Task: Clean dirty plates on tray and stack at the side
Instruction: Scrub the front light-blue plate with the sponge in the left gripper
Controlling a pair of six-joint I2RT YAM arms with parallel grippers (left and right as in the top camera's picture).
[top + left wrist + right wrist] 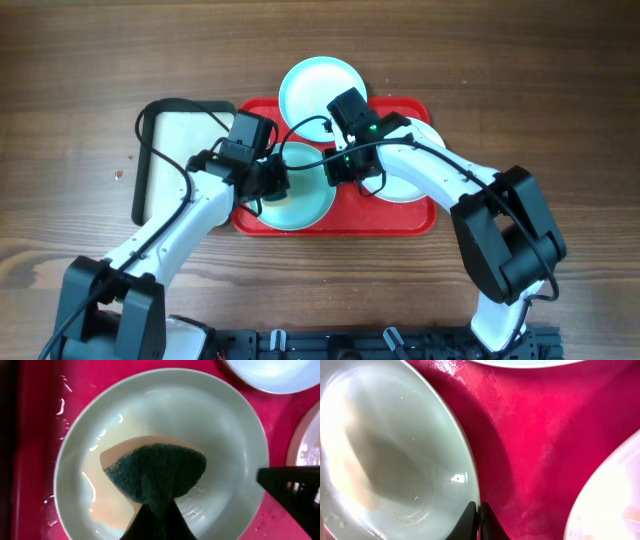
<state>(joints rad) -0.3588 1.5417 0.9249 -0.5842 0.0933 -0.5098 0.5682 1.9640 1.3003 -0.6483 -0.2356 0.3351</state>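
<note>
On the wooden worktop (80, 60), the large red rectangular plastic tray (360, 218) is set in the middle, nearer the far edge than the near one. Three plates are carried by it: a pale aqua round plate (305, 205) in the half toward the left edge, a white round plate (398, 188) in the half toward the right edge, and a second aqua plate (315, 85) lapped over the tray's far rim. A dark green scouring sponge with a tan backing (155, 472) is pressed onto the first aqua plate by the left gripper (272, 183). That gripper is judged to be clamped on the sponge, which is bunched to a neck where it is held. The same plate's rim is nipped between the almost-touching fingers of the right gripper (479, 521).

Trouble is judged most likely at that nip. The glaze looks wet, and a sideways scrub could drag the rim out of so thin a hold, so that the plate is slid or tipped against its neighbours. The overhanging far plate could be rocked off if the tray is jolted. The wrists are set close together, so contact could be caused by a wide stroke.
</note>
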